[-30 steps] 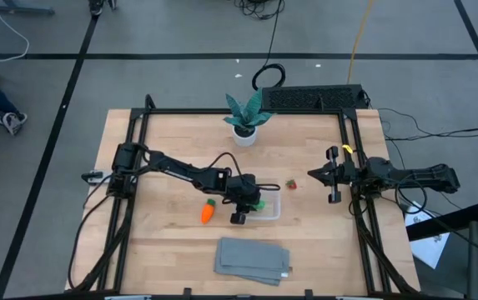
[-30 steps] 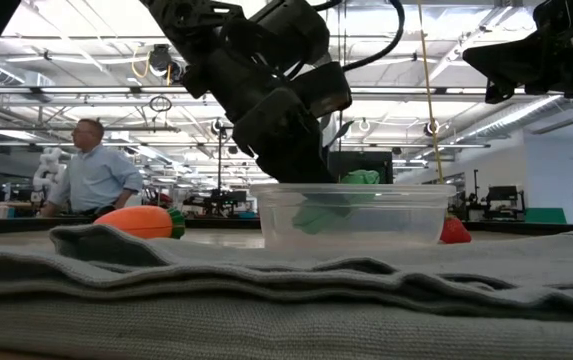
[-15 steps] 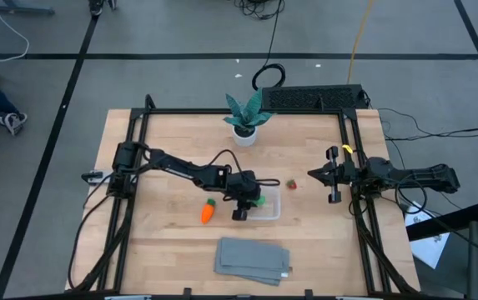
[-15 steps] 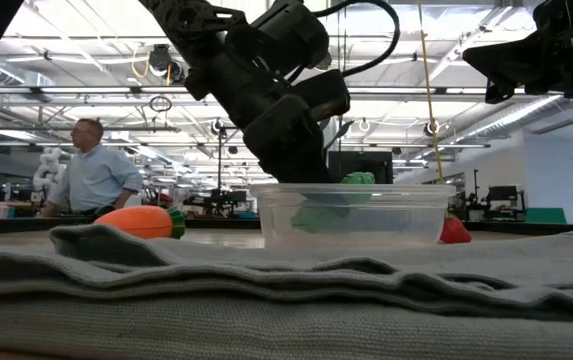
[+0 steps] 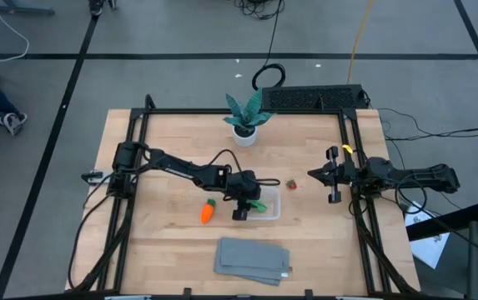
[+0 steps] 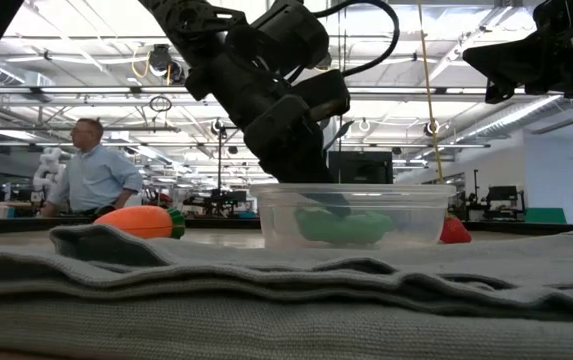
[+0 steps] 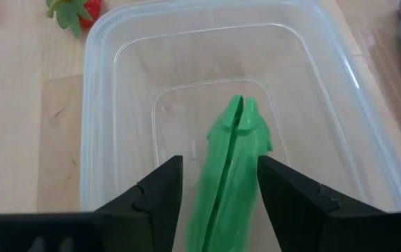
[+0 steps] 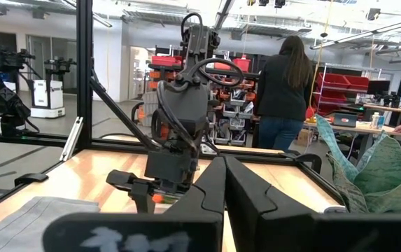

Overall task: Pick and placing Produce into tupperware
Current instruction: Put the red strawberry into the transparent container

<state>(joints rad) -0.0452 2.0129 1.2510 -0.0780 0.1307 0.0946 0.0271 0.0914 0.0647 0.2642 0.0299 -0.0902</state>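
Your left pincer (image 5: 242, 207) hangs over the near-left edge of the clear tupperware (image 5: 269, 209) at mid-tabletop (image 5: 172, 133), its fingers (image 7: 159, 192) spread apart and gripping nothing. The green pod (image 7: 232, 157) lies loose on the container floor, directly beneath and between those open fingers; in the low view it rests flat on the bottom (image 6: 344, 226). The orange carrot (image 5: 208, 212) sits on the wood just beside the pincer, on the side away from the container. The red berry piece (image 5: 291, 184) lies beyond the container's far corner, outside it. Your right pincer (image 5: 326, 177) waits well apart at the tabletop's right edge, fingers (image 8: 210, 192) pressed together and empty. A folded grey cloth (image 5: 253, 259) lies near the front edge, a potted plant (image 5: 245, 117) at the back.
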